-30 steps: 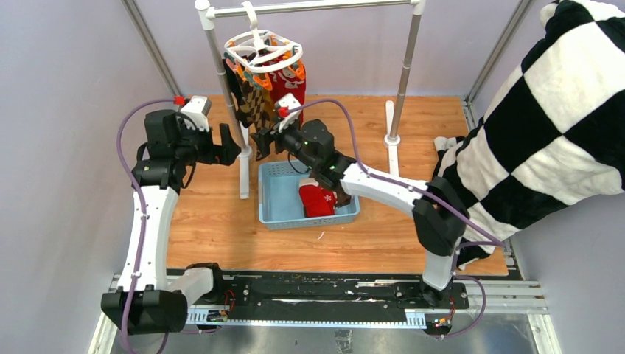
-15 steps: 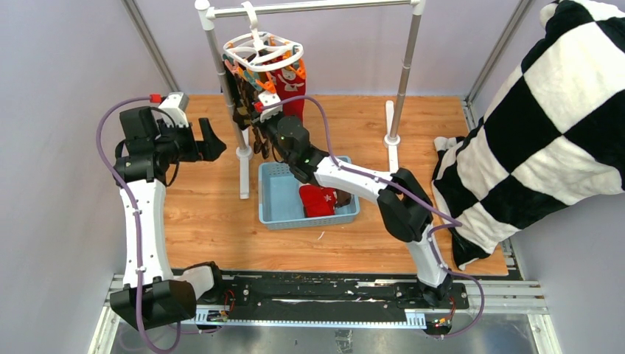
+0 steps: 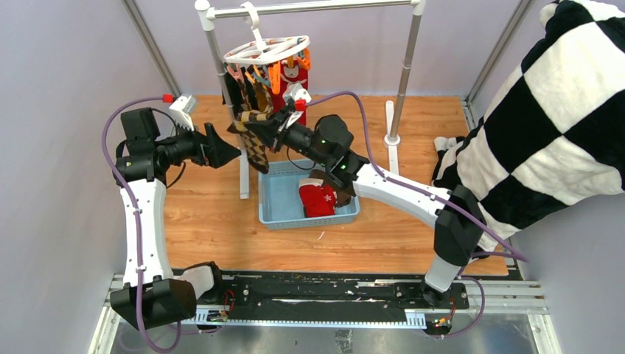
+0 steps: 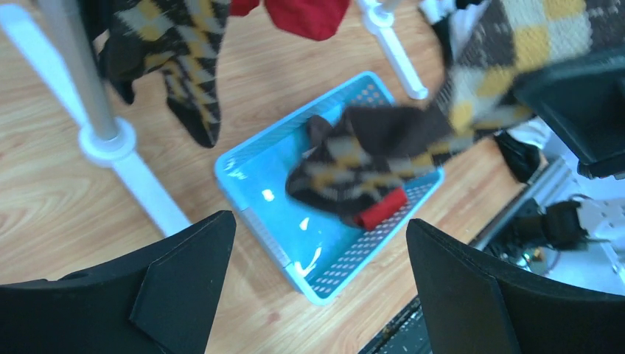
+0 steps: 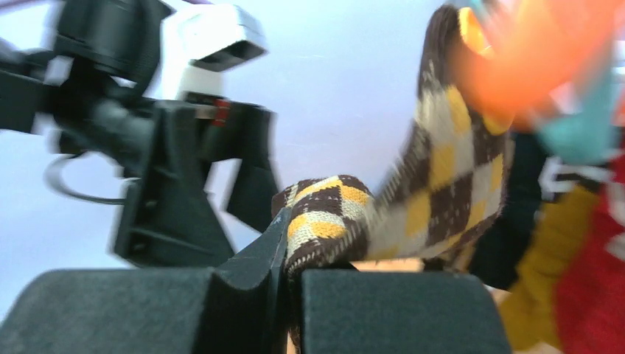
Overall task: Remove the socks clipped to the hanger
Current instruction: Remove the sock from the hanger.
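Observation:
The white ring hanger hangs tilted from the rail, with orange and teal pegs and several socks under it. My right gripper is shut on the middle of a brown-tan argyle sock. That sock runs taut up to an orange peg. Red, mustard and dark socks hang beside it. My left gripper stands open and empty, left of the stand's post. It faces the pulled sock.
A blue basket lies on the wooden table below the hanger, holding a red sock. The grey rail stand has posts and feet behind and left of the basket. A black-and-white checkered blanket hangs at the right.
My right gripper has shut on the argyle sock and drawn it back toward the basket, tipping the hanger. My left gripper has swung in toward the stand's post.

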### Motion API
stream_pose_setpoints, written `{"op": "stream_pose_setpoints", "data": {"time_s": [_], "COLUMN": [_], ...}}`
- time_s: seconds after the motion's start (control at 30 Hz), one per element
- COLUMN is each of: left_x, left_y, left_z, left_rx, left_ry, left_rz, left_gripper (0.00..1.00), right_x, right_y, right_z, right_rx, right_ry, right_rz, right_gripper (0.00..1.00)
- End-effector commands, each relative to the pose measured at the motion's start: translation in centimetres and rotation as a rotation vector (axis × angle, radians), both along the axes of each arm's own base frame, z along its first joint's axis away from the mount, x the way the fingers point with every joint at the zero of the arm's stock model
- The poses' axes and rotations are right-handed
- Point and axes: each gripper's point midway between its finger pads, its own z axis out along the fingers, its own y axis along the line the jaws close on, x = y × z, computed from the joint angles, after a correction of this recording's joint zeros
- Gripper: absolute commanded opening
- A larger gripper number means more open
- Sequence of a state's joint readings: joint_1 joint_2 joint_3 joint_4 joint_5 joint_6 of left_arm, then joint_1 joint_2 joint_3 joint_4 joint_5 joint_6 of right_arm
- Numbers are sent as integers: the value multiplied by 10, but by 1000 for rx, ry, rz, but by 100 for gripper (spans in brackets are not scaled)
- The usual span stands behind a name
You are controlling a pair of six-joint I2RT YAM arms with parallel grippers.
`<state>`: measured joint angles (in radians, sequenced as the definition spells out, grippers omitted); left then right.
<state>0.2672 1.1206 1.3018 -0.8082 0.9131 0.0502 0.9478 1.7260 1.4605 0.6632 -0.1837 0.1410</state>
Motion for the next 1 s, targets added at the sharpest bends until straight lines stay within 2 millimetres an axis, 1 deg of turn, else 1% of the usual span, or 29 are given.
{"op": "stream_pose_setpoints", "data": {"time_s": [0.0,0.1,0.2,0.3,0.37,0.43,0.5,0.63,0.7,0.77,0.83,0.9,0.93,0.97], "left_x": [-27,-38,-51,-68,-74,-76,-77,-76,-75,-76,-77,-76,-76,-74], "left_y": [-27,-36,-45,-54,-58,-60,-61,-63,-64,-65,-65,-66,-66,-66], "left_z": [20,27,35,41,39,34,31,36,39,42,45,45,44,44], "left_rx": [-88,-105,-132,-164,-152,-146,-149,-181,-191,-195,-191,-181,-174,-165], "left_ry": [-84,-132,-173,-214,-237,-236,-226,-201,-197,-203,-211,-215,-213,-211], "left_rz": [-192,-266,-337,-413,-433,-440,-443,-457,-465,-474,-477,-474,-468,-460], "left_gripper": [95,95,93,93,92,90,84,65,60,52,41,30,26,23], "right_x": [-61,-77,-86,-88,-88,-90,-90,-92,-91,-88,-87,-84,-82,-78], "right_y": [2,-3,-7,-10,-12,-13,-13,-10,-10,-10,-11,-12,-13,-15], "right_z": [6,9,10,8,8,11,13,12,9,7,4,3,2,2], "right_rx": [86,138,162,167,178,186,193,187,191,196,191,187,183,180], "right_ry": [124,217,276,320,338,357,384,476,518,548,560,559,558,562], "right_rz": [316,418,495,519,524,542,565,630,652,659,655,637,619,589], "right_gripper": [2,3,4,4,6,7,10,15,16,16,17,22,26,33]}}
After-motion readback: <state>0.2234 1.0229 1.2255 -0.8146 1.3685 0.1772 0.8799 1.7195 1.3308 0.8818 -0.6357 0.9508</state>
